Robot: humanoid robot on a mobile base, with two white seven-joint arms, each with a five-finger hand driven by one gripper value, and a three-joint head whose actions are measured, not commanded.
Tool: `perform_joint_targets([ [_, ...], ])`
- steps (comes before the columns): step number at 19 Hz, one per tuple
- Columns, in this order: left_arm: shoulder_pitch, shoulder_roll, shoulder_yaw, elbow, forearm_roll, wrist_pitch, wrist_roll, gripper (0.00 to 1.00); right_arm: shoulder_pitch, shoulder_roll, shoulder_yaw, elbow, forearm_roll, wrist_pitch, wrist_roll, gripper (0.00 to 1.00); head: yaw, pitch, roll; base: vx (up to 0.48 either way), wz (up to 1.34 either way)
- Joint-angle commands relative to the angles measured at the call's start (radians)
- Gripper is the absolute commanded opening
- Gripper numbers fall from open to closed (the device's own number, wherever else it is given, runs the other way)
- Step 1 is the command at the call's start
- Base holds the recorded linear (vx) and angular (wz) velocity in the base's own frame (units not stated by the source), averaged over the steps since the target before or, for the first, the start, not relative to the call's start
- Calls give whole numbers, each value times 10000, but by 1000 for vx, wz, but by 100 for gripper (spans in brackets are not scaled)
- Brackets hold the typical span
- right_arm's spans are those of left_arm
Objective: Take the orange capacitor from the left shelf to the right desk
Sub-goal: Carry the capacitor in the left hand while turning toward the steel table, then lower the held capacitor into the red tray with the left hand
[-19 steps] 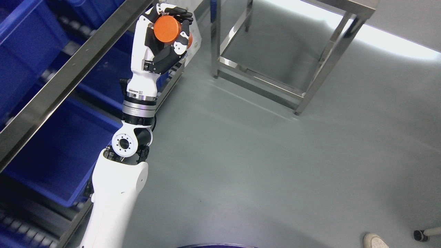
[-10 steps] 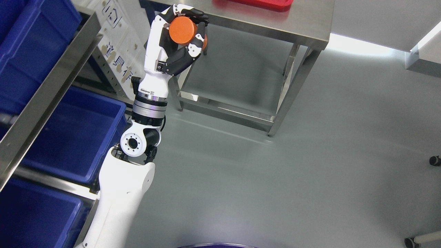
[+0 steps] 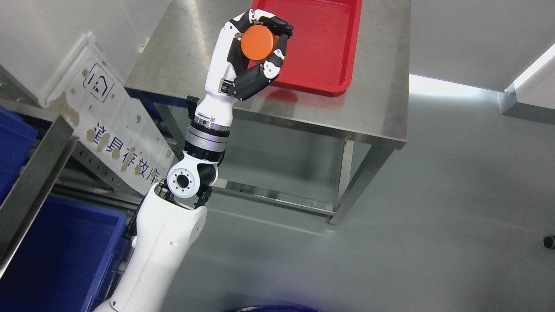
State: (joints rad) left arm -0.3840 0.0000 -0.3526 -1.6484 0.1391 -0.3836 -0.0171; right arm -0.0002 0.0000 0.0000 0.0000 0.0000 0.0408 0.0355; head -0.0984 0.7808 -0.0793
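Observation:
My left hand [image 3: 260,52] is raised at the top centre of the head view, its fingers curled around an orange cylindrical capacitor [image 3: 259,42]. The hand hovers over the left edge of a red tray [image 3: 323,56] that lies on a steel desk [image 3: 381,108]. The white left arm rises from the lower left. The right arm does not show.
The shelf's steel rail [image 3: 30,190] and blue bins [image 3: 56,255] stand at the lower left. A white sign panel [image 3: 112,138] with printed characters leans beside the desk. Grey floor spreads to the right, with a caster wheel [image 3: 550,241] at the edge.
The whole picture has shifted, so the camera has turned away from the shelf toward the desk. The left hand, still holding the capacitor, now sits over the red tray's edge.

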Motion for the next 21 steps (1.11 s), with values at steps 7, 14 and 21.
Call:
perform_joint_targets([
  [7,-608,175,-1275,285,-25,1519,-44,3,2,-175,-107,-337,0,36,-32,100,0,0,0,418,-32],
  [14,-379,175,-1521,178,-71,2088,-59,4,-14,-175,-107,-337,0,36,-32,100,0,0,0,163,-29],
  [21,-225,175,-1199,377,-102,2301,-59,10,-14,-175,-107,-337,0,37,-32,100,0,0,0,-6,-6],
])
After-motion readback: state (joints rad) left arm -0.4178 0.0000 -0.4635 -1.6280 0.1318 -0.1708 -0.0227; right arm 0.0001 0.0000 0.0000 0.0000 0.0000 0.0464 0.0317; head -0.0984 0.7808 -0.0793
